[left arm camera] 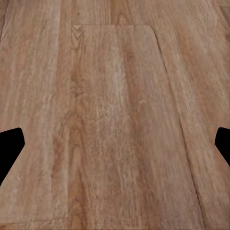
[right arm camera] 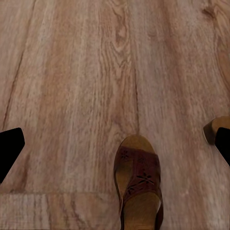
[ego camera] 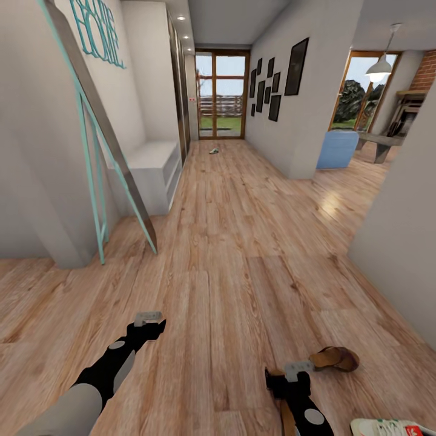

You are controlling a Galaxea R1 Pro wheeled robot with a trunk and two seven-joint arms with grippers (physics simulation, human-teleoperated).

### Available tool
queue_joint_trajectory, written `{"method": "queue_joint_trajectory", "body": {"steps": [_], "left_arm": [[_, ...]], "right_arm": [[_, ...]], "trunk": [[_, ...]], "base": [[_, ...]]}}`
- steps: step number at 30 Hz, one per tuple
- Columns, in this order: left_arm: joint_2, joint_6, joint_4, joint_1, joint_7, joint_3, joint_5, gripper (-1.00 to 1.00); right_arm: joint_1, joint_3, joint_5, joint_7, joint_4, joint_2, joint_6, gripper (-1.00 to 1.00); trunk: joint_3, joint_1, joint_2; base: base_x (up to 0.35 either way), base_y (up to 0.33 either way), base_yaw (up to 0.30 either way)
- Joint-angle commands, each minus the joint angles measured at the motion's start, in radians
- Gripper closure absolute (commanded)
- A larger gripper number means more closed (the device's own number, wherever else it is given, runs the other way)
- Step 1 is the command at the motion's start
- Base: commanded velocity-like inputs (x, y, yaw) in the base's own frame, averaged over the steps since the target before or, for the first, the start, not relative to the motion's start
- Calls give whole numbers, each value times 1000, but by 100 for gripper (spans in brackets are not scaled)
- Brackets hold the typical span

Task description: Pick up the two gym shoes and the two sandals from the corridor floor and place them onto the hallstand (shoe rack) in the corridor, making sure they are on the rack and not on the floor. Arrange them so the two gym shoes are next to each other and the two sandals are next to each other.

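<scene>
Sandals first: one sandal lies on the floor near right, just beside the right hand; a second sandal sits directly under that hand in the right wrist view, toe pointing away, strap up, tan footbed showing. At that view's edge a tan-brown bit shows, probably the other sandal, though too little is visible to be sure. One gym shoe is cut off at the near right corner, white with red and green marks. A small object lies far down the corridor by the glass door; too small to name, possibly the other gym shoe. Hallstand stands far left against the wall, past a leaning mirror; nothing visible on its bench top. Right hand: fingers spread wide, empty, hanging above the sandal, likely lined up for a straight drop onto it. Left hand: fingers also apart, empty, over bare planks, presumably parked out of the way. Judgement: task at its start, no shoe on the rack; the next move calls for lowering and closing across the sandal's strap or sole sides.
</scene>
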Motion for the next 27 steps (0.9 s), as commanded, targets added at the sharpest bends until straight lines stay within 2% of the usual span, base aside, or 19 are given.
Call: {"method": "queue_joint_trajectory", "body": {"steps": [1, 7, 18, 27], "left_arm": [[0, -2, 1, -1, -7, 5, 1, -100], [0, -3, 1, 0, -6, 7, -1, -100], [-3, -1, -33, 4, -4, 4, -2, -100], [-7, 4, -61, 5, -6, 4, -2, -100]], "right_arm": [[0, 0, 10, -3, 0, 0, 6, -100], [0, 1, 11, -3, 1, 0, 7, -100], [-1, 1, 11, -2, 3, 0, 7, -100], [-1, 1, 11, -2, 2, 0, 7, -100]], "trunk": [[-1, 0, 0], [-1, 0, 0], [-1, 0, 0], [-36, 35, -63]], "base": [[259, -69, 0], [266, -97, 0], [29, -12, 0], [1, 0, 0]]}}
